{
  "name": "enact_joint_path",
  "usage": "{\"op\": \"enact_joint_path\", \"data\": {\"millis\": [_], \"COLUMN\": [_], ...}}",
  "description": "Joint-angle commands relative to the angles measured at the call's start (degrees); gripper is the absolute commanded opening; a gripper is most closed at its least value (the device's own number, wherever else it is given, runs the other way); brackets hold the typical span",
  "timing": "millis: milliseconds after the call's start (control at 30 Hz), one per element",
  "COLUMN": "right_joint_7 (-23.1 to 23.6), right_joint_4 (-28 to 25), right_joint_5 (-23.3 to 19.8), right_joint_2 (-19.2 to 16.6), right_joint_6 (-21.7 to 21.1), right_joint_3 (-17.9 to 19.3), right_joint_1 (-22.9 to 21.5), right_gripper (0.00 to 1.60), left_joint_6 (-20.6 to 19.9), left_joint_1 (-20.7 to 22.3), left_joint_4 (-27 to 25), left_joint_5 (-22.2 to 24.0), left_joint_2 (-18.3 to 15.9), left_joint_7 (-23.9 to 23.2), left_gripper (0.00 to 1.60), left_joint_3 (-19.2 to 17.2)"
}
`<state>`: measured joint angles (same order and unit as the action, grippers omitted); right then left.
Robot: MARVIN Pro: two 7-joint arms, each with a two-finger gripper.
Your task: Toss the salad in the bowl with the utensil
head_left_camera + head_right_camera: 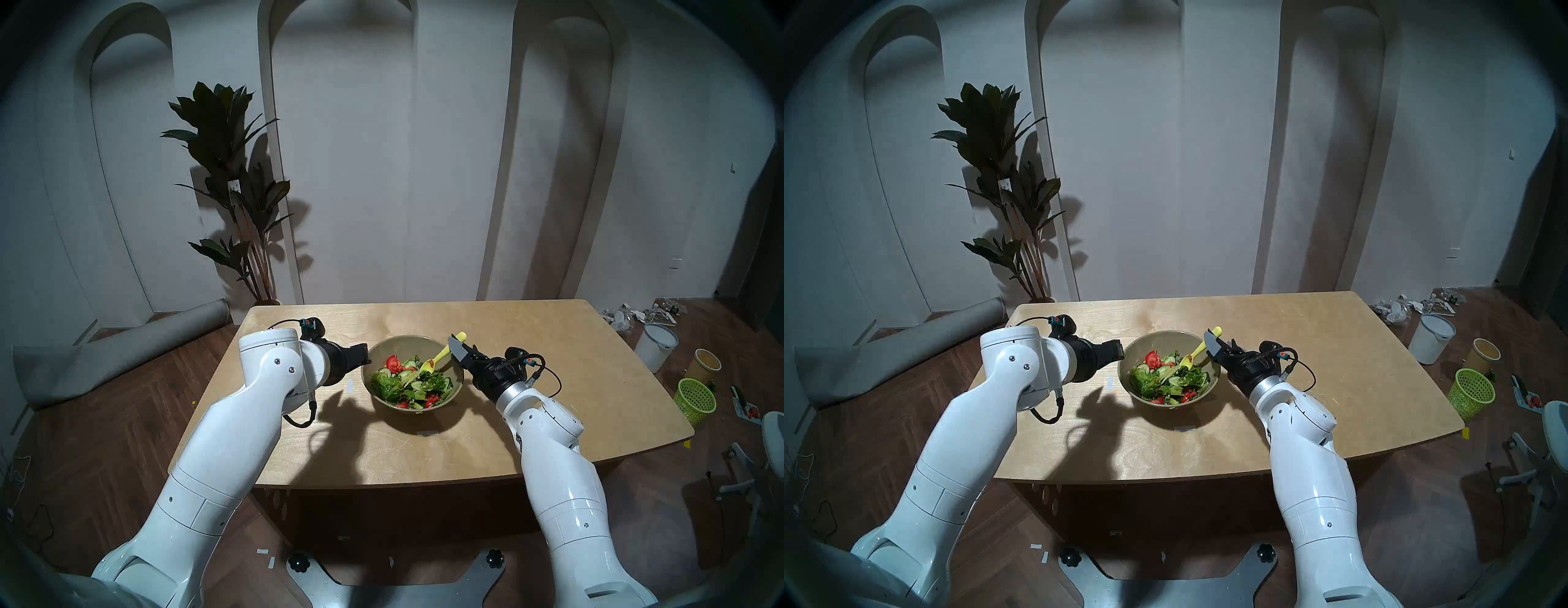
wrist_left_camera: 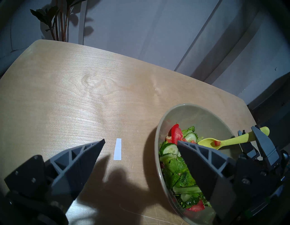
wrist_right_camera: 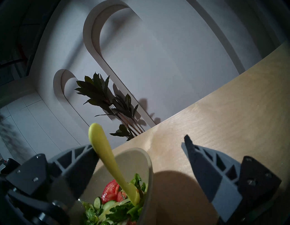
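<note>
Where the bowl (image 1: 405, 346) stands: on the wooden table (image 1: 530, 339), between my two arms, and every place below is given from it.
Salad (image 1: 409, 384): heaped inside the bowl, with green leaves, cucumber slices and red tomato chunks.
Spoon (image 1: 435, 358): its oval scoop rests on top of the salad. Its handle slopes up and out over the bowl's right rim, and the rounded end pokes out past my right fingers.
Tomato bit (image 2: 217, 143): a small red piece lying in the scoop, above the salad.
My right gripper (image 3: 139, 142): just outside the bowl's right rim, fingers spread wide. The handle leans against the inner face of one finger, while the other finger stands well clear of it, so I am not pinching the spoon.
My left gripper (image 2: 141, 140): at the bowl's left rim, fingers spread. Neither finger hangs over the salad inside the bowl; both are beside the rim, which does not lie between them. I cannot tell whether either finger touches the bowl.
White tape strip (image 2: 117, 149): flat on the table, just left of the bowl.
</note>
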<state>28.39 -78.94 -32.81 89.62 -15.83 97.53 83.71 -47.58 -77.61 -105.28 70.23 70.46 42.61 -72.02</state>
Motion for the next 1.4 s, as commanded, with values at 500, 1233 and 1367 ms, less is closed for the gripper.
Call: {"op": "enact_joint_path", "data": {"millis": [500,1233,1367], "right_joint_7": [0.1,1.4,3.2], "right_joint_4": [-3.3,-11.9,-14.6], "right_joint_5": [-0.6,-3.0,1.9], "right_joint_2": [0.4,-0.7,-3.9], "right_joint_6": [1.6,3.3,7.1], "right_joint_3": [1.8,7.9,6.4], "right_joint_1": [0.5,2.0,3.5], "right_gripper": [1.60,1.60,1.60], "left_joint_6": [-1.2,10.0,14.9], "left_joint_1": [1.1,1.5,1.7], "left_joint_4": [-0.8,-1.0,1.0], "left_joint_5": [0.2,-14.6,-19.4], "left_joint_2": [0.4,0.1,-1.4], "left_joint_7": [0.2,2.7,2.7], "left_gripper": [1.60,1.60,1.60], "left_joint_3": [-0.1,4.8,5.8]}}
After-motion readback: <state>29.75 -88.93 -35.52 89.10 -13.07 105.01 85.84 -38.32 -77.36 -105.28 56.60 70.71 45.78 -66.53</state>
